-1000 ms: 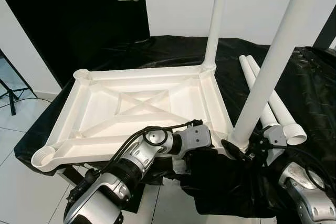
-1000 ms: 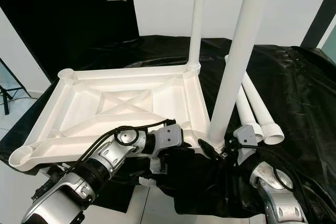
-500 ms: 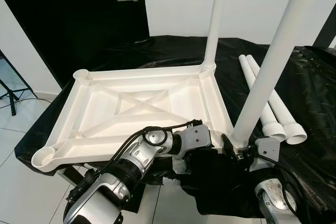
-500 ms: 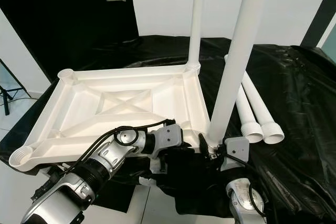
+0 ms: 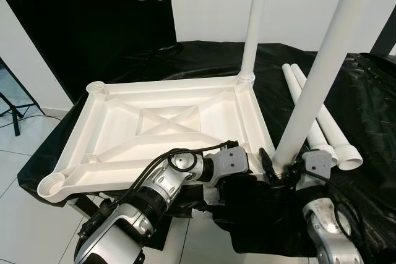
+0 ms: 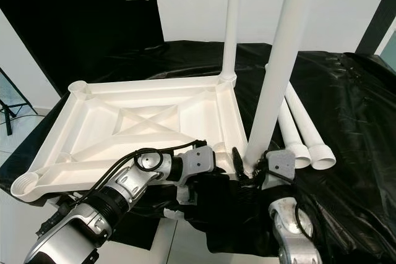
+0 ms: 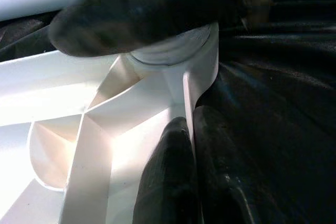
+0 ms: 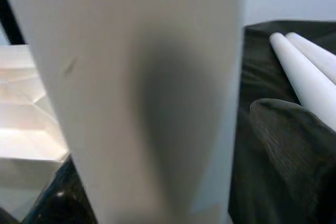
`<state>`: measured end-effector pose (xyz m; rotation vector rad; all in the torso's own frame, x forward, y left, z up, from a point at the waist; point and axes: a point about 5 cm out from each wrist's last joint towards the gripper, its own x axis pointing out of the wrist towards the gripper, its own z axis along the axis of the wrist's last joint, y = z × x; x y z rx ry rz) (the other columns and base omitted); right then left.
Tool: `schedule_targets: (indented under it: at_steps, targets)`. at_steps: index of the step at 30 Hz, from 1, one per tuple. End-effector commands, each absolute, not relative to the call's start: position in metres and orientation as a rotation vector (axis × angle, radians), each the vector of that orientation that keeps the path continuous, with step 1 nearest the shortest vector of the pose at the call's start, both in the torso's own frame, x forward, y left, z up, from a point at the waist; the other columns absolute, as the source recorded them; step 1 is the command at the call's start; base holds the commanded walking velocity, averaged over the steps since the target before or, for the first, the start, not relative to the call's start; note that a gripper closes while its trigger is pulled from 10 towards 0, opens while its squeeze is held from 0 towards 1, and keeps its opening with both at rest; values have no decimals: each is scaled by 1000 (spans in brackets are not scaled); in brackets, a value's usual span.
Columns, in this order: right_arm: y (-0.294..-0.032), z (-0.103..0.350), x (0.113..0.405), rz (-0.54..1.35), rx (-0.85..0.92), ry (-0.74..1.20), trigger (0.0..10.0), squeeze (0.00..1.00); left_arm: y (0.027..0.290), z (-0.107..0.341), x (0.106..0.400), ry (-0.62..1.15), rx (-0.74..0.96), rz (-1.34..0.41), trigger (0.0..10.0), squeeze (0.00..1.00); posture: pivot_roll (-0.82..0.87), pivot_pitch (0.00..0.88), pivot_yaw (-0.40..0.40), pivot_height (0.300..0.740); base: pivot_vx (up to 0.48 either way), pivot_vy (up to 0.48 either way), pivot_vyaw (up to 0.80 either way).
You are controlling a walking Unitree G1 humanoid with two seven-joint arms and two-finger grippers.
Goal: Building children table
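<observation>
Tabletop (image 5: pixel 154 128) lies upside down on black sheet (image 5: pixel 365 109), ribs up, so legs can drop into corner sockets. Near leg (image 5: pixel 318 72) stands at approx 4 o'clock corner; my right gripper (image 5: pixel 278 170) is open around its base, prob. seating it. Left gripper (image 7: pixel 191 174) has fingers astride the rim wall beside that socket, I reckon to stop the top sliding. Count: 2 legs upright incl. far leg (image 5: pixel 253 23) at 1 o'clock, 2 spare legs (image 5: pixel 331 131) lying at 3 o'clock, 2 empty sockets (image 5: pixel 51 185).
</observation>
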<state>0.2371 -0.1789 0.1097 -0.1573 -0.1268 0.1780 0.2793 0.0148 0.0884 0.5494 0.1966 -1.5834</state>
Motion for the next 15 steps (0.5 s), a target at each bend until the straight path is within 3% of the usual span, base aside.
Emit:
schedule_targets:
  at_steps: [1, 8, 9, 10, 11, 15]
  targets:
    - [-186, 107, 241, 266, -179, -77, 10000, 0, 43, 36, 253, 529, 553, -1688, 10000, 0, 159, 0, 17, 740, 0, 0, 0]
    - [-188, 102, 240, 379, -188, -8, 10000, 0, 43, 36, 254, 528, 552, -1687, 10000, 0, 164, 0, 14, 740, 0, 0, 0]
    - [-189, 100, 239, 401, -185, 7, 2667, 0, 44, 36, 253, 529, 551, -1685, 10000, 0, 165, 0, 14, 740, 0, 0, 0]
    - [-189, 100, 239, 401, -185, 7, 2667, 0, 44, 36, 253, 529, 551, -1685, 10000, 0, 165, 0, 14, 740, 0, 0, 0]
    - [-190, 100, 239, 416, -181, 15, 0, 0, 45, 36, 253, 530, 550, -1684, 10000, 0, 165, 0, 14, 740, 0, 0, 0]
    - [-189, 98, 238, 492, -179, 47, 0, 0, 45, 35, 253, 532, 549, -1684, 10000, 0, 164, 0, 14, 740, 0, 0, 0]
